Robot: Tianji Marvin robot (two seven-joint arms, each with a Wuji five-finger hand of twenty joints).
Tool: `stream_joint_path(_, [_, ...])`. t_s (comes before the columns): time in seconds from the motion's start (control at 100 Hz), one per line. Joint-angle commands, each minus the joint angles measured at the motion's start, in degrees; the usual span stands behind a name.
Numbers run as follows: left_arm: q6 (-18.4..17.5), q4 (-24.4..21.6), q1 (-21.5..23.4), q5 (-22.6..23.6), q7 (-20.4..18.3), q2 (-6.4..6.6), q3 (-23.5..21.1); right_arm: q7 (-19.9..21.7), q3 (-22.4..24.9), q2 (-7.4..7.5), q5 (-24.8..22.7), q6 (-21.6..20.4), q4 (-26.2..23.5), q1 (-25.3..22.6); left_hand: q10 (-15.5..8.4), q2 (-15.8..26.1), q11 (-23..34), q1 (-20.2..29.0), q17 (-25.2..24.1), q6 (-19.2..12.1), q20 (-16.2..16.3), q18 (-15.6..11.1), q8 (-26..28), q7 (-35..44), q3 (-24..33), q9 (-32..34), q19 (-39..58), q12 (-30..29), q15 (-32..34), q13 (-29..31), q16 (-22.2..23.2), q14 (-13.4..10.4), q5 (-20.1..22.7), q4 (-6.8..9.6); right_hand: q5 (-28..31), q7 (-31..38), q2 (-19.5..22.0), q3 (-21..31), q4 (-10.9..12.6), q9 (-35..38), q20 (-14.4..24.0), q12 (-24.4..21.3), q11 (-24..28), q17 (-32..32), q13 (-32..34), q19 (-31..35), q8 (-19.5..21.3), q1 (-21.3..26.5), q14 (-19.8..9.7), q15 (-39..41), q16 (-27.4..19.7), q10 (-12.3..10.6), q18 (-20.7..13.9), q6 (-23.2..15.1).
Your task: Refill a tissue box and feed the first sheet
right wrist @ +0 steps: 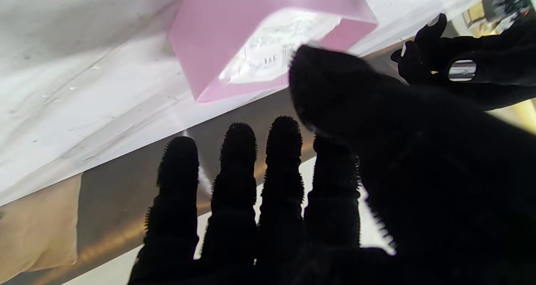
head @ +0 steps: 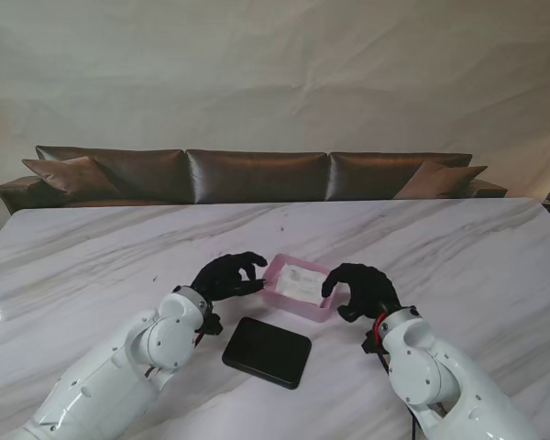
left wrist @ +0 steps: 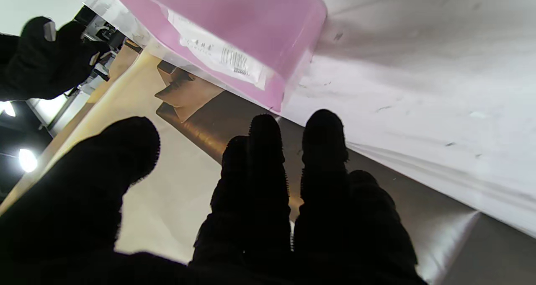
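a pale marbled worktop (head: 458, 257) is seen, with a dark sofa (head: 257, 174) along its far edge. on the worktop a pink tissue pack (head: 300, 286) lies between the two black-gloved hands, its long axis running roughly from one hand to the other, slightly skewed. the left hand (head: 227, 277) is set just beside one short end of the pack and the right hand (head: 359, 290) just beside the other; both are about equally near, and whether either touches the wrap cannot be told. in the left wrist view the pack (left wrist: 234, 38) lies ahead of the fingertips (left wrist: 322, 130), clear of them, and in the right wrist view the pack (right wrist: 234, 42) likewise lies beyond the fingers (right wrist: 238, 151). both hands are held wide, fingers curled and apart, with nothing gripped. a white printed label is visible on the pack, through clear film at its edge. a black object (head: 267, 352), flat and closed-looking, lies nearer the robot than both hands, between the forearms; what is in it cannot be seen. the pack is judged to be about to be clasped from both ends.
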Motion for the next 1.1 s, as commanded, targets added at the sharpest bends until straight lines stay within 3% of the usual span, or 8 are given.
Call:
stream_joint_path(0.0, [0.58, -0.45, 1.89, -0.02, -0.11, 0.51, -0.27, 0.84, -0.26, 0.39, -0.06, -0.17, 1.14, 1.16, 0.19, 1.64, -0.49, -0.17, -1.63, -1.40, 1.56, -5.10, 0.65, 0.33, 0.22, -2.98, 139.69, -0.81, -1.32, -3.19, -1.06, 4.75, 0.74, 0.45, 2.18, 0.89, -3.00, 3.44, -1.09, -0.01, -2.01, -0.89, -0.12, -1.76, -0.98, -1.71, 0.29, 2.73, -3.09, -1.23, -1.24, -3.20, -2.32, -1.44])
stream_joint_path(0.26, [2.29, -3.66, 6.39, 1.23, 1.26, 0.83, -3.23, 2.88, -2.01, 1.11, -1.37, -4.15, 4.03, 3.76, 0.78, 2.50, -0.96, -0.16, -2.02, -1.20, 2.61, -5.14, 0.62, 0.26, 0.19, -3.01, 139.59, -1.50, -2.20, -3.79, -2.24, 5.90, 0.61, 0.30, 5.80, -1.16, -4.11, 4.90, -0.76, 5.24, -9.51, -4.65, -4.58, -4.70, 1.62, -4.18, -2.08, 5.51, -6.89, -8.62, -6.35, -4.90, -3.97, -0.47])
stream_joint_path(0.59, [2.98, -4.99, 7.83, 1.51, 1.86, 0.83, -4.06, 2.81, -4.71, 1.56, -3.74, -6.62, 8.86, 7.40, 1.27, 2.89, -1.04, 0.21, -3.00, -0.08, 3.12, -4.49, 0.31, -0.31, 0.21, -2.73, 138.78, -2.04, -2.24, -3.88, -3.08, 6.33, 1.15, 0.09, 5.97, -1.29, -4.46, 5.20, -1.08, 5.63, -11.07, -4.09, -3.94, -5.33, 3.04, -5.53, -2.36, 4.99, -5.46, -8.07, -6.17, -3.90, -2.64, -0.98])
stream_joint_path(0.61, [3.01, -5.04, 7.88, 1.51, 1.88, 0.83, -4.08, 2.75, -4.83, 1.58, -3.92, -6.75, 9.13, 7.61, 1.31, 2.93, -1.06, 0.26, -3.07, -0.15, 3.18, -4.36, 0.28, -0.34, 0.20, -2.69, 138.68, -2.09, -2.23, -3.45, -3.22, 4.87, 1.26, 0.07, 5.99, -1.24, -4.50, 5.21, -1.10, 5.78, -11.13, -4.01, -3.85, -5.32, 3.11, -5.56, -2.34, 4.95, -5.52, -7.96, -6.11, -3.87, -2.65, -0.98])
stream_joint_path(0.7, [3.32, -5.33, 8.08, 1.53, 1.81, 0.86, -4.18, 2.65, -5.28, 1.70, -4.67, -7.10, 10.13, 8.46, 1.39, 2.92, -1.09, 0.29, -3.47, 0.08, 3.40, -3.96, 0.22, -0.48, 0.20, -2.67, 138.31, -2.21, -2.27, -3.84, -3.34, 6.49, 1.31, 0.03, 6.77, -0.78, -4.40, 5.39, -1.11, 6.29, -11.44, -3.71, -3.60, -5.47, 3.51, -5.83, -2.26, 4.96, -5.62, -7.55, -5.91, -4.01, -2.98, -0.75])
stream_joint_path(1.02, [4.06, -5.56, 8.42, 1.19, 1.38, 0.89, -4.21, 1.73, -6.82, 1.74, -5.52, -8.41, 13.02, 10.87, 1.69, 2.96, -1.28, 0.40, -3.56, 0.36, 3.99, -3.75, 0.02, -0.88, 0.25, -2.51, 137.93, -2.61, -2.10, -3.75, -3.66, 6.54, 1.60, -0.04, 8.28, -0.14, -3.27, 5.35, -1.21, 7.87, -12.09, -3.11, -3.22, -5.35, 4.85, -6.20, -2.33, 4.45, -5.82, -6.78, -5.56, -4.46, -2.71, -1.28])
stream_joint_path(1.05, [4.11, -5.54, 8.41, 1.17, 1.38, 0.88, -4.18, 1.61, -7.02, 1.70, -5.44, -8.42, 13.35, 11.09, 1.70, 3.04, -1.31, 0.42, -3.55, 0.28, 4.07, -3.75, 0.03, -0.88, 0.29, -2.56, 137.90, -2.67, -2.10, -3.41, -3.79, 5.34, 1.62, -0.04, 8.24, -0.18, -3.22, 5.34, -1.21, 7.79, -12.12, -3.11, -3.29, -5.35, 4.84, -6.20, -2.36, 4.42, -5.82, -6.77, -5.55, -4.47, -2.58, -1.40])
stream_joint_path(1.09, [4.16, -5.53, 8.40, 1.15, 1.38, 0.87, -4.14, 1.41, -7.29, 1.65, -5.32, -8.46, 13.77, 11.36, 1.74, 3.05, -1.29, 0.46, -3.55, 0.29, 4.15, -3.75, 0.03, -0.88, 0.32, -2.52, 137.86, -2.71, -2.13, -3.62, -3.81, 6.49, 1.64, -0.04, 8.13, -0.24, -3.06, 5.40, -1.19, 7.87, -12.17, -3.08, -3.30, -5.38, 4.83, -6.22, -2.40, 4.50, -5.84, -6.76, -5.54, -4.50, -2.42, -1.52])
